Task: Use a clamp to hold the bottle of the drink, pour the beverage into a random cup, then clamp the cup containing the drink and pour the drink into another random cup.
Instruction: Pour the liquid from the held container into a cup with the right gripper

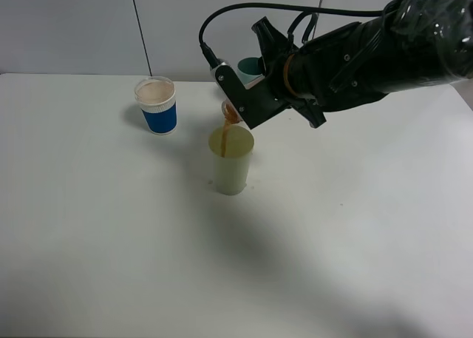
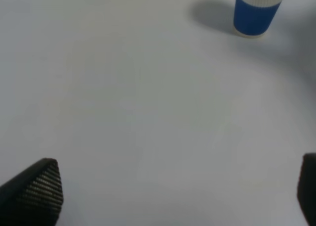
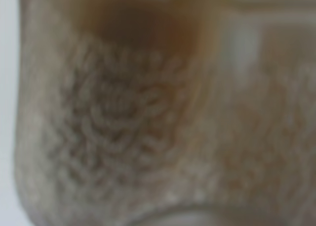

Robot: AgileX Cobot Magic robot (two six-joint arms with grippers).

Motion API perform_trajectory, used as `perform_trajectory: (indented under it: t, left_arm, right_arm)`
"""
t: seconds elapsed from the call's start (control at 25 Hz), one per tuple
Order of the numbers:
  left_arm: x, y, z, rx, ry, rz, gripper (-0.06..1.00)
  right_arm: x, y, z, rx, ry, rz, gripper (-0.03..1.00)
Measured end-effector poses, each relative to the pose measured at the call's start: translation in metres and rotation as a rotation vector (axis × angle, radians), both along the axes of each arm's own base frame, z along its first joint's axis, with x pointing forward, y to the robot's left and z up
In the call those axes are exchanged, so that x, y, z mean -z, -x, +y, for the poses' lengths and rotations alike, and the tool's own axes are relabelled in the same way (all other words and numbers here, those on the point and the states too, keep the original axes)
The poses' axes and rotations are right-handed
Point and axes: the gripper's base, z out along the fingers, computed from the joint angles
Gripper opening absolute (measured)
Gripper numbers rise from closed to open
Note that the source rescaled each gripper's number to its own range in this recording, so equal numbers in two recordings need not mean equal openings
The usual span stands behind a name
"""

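My right gripper [image 1: 240, 100] is shut on the drink bottle [image 1: 231, 114], which is tilted mouth-down over a pale yellow cup [image 1: 232, 164] in the middle of the table. A thin brown stream runs from the bottle into that cup. The right wrist view is filled by a blurred close-up of the bottle [image 3: 148, 117] with brown liquid. A blue cup with a white rim [image 1: 157, 106] stands upright to the left; it also shows in the left wrist view [image 2: 256, 11]. My left gripper [image 2: 170, 196] is open and empty over bare table, out of the exterior high view.
A teal cup [image 1: 248, 67] stands behind the right arm near the table's back edge, mostly hidden. The white table [image 1: 111, 227] stretches to the front and left. A black cable loops above the right arm.
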Motion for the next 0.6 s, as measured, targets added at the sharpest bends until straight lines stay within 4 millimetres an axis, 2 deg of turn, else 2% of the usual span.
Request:
perform_trajectory:
  t: [0.6]
  left_arm:
    - [0.0000,0.0000,0.0000,0.000,0.000,0.000,1.00]
  right_arm:
    - [-0.0019,-0.0015,-0.0012,-0.008,0.034,-0.030,0.00]
